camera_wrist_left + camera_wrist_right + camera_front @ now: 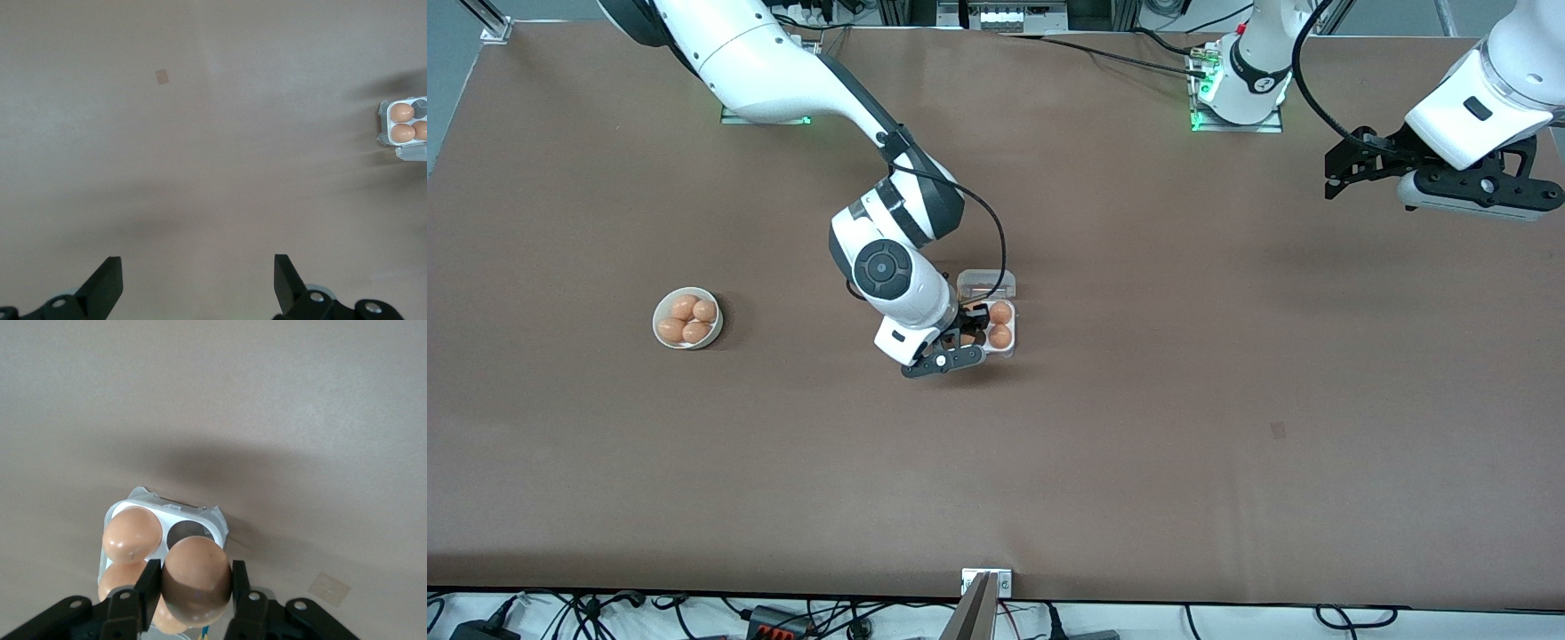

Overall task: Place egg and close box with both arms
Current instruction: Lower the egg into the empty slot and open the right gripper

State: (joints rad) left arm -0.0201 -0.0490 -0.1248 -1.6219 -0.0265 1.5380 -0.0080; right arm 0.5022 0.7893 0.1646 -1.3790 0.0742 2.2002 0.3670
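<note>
In the right wrist view my right gripper (195,585) is shut on the egg (197,573), which it holds just over the empty cell (187,531) of the box (218,520). Three other eggs sit in the box's remaining cells; one (132,533) shows clearly. In the front view the box (1015,325) lies mid-table with its clear lid (985,283) open toward the robots' bases, and the right gripper (963,332) covers its cells toward the right arm's end. My left gripper (1334,174) waits open and empty, raised over the left arm's end of the table. The left wrist view shows the box (381,124) far off.
A round white bowl (660,313) with several eggs stands toward the right arm's end of the table. A small tape patch (1278,431) lies on the brown tabletop, nearer to the front camera than the box. A metal bracket (986,582) sits at the table's front edge.
</note>
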